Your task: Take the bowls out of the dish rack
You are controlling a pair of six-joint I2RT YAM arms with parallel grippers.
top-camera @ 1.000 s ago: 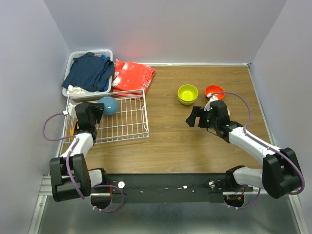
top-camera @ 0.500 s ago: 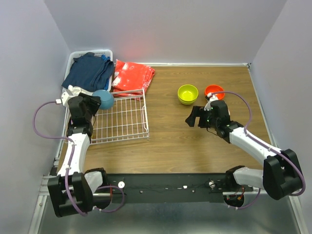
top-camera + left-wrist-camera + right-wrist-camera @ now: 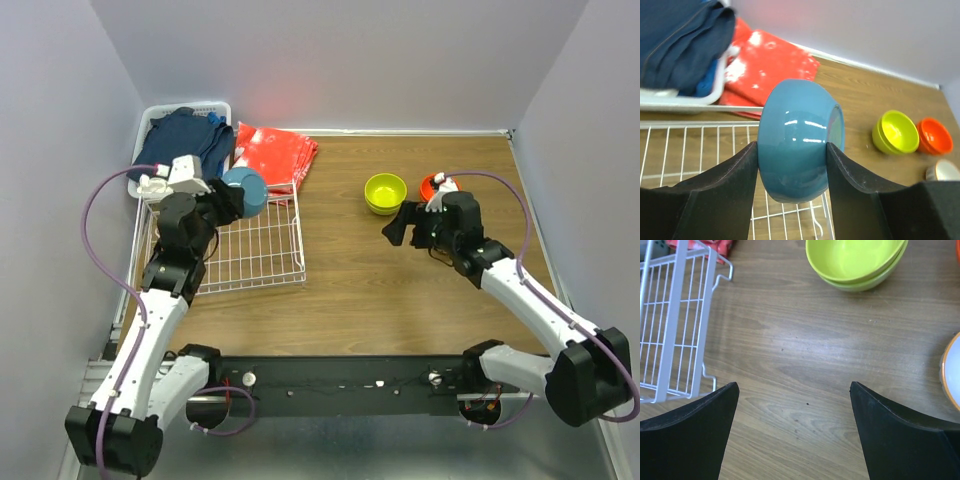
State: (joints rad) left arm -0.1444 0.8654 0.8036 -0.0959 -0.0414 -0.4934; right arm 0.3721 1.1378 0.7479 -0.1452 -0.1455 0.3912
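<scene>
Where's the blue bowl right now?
Top view, left side: the blue bowl is clamped on its side in the left gripper, above the far right corner of the dish rack, just in front of the red cloth.

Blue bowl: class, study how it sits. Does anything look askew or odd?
Yes. The blue bowl is tipped on its side, opening turned sideways. The left gripper clamps it above the dish rack, so it is not resting in the rack. Nothing looks spilled or damaged.
</scene>
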